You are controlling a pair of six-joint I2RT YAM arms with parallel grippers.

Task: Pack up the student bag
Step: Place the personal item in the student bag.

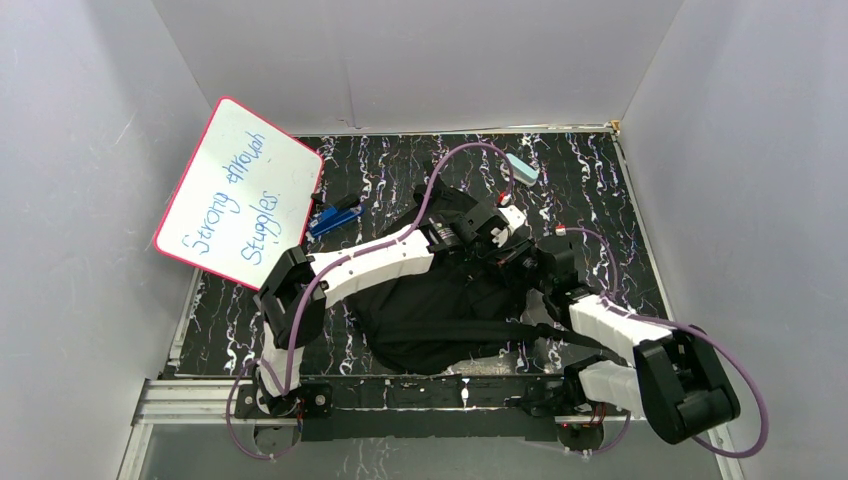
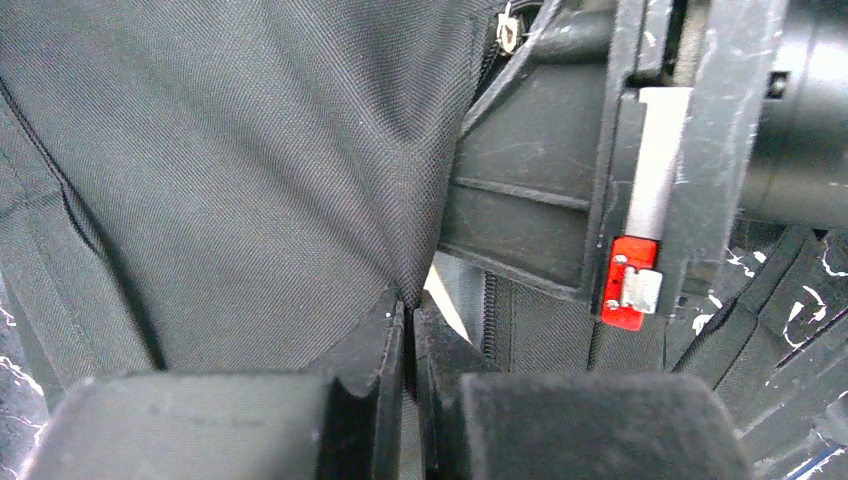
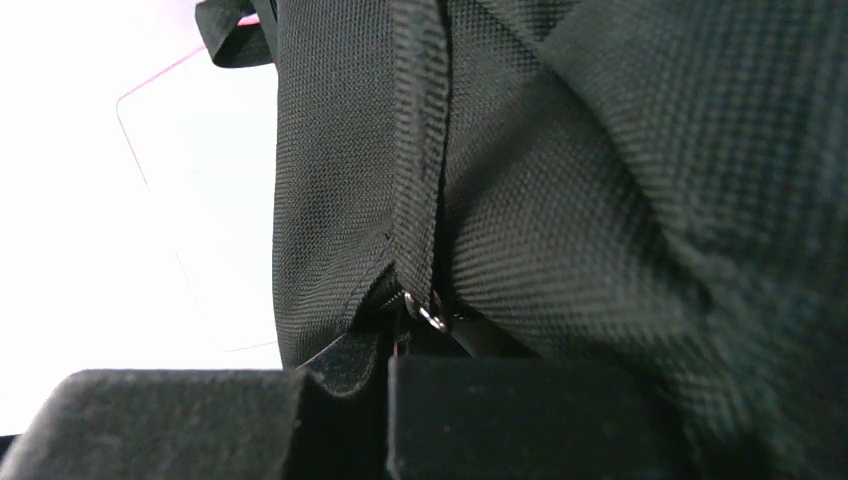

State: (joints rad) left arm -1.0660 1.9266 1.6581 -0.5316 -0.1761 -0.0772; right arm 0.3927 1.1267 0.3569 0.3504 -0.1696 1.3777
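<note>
Black woven fabric fills both of my wrist views: the student bag (image 1: 430,310) lies slumped on the dark marbled table (image 1: 600,190), in the middle and close to my bases, one shoulder strap (image 1: 520,330) trailing off to the right along its near side

My left gripper (image 2: 410,300) has reached across the bag to its far right edge. The fingers are pressed narrow together with a raised fold of the bag's cloth (image 2: 250,180) running down into the slit between them, so I am pinching that fold. Just beyond it, to the right in this view, sits the dark body of my other gripper with its red tab (image 2: 628,285), and a small metal zipper pull (image 2: 508,30) shows at the top

My right gripper (image 3: 390,345) comes in from the right and meets the same far edge, almost touching the left gripper (image 1: 512,222) when seen from above, where the right gripper (image 1: 525,252) sits slightly nearer. Its fingers are closed tight at the foot of a zipper (image 3: 420,150), with a small metal ring (image 3: 432,316) right above the tips; which piece of the bag sits between them is hidden

Against the left wall leans a pink-edged whiteboard (image 1: 240,195) with blue handwriting. A blue object (image 1: 332,218) lies just beside its right edge, and a pale blue block (image 1: 522,170) rests near the far edge, beyond both grippers
</note>
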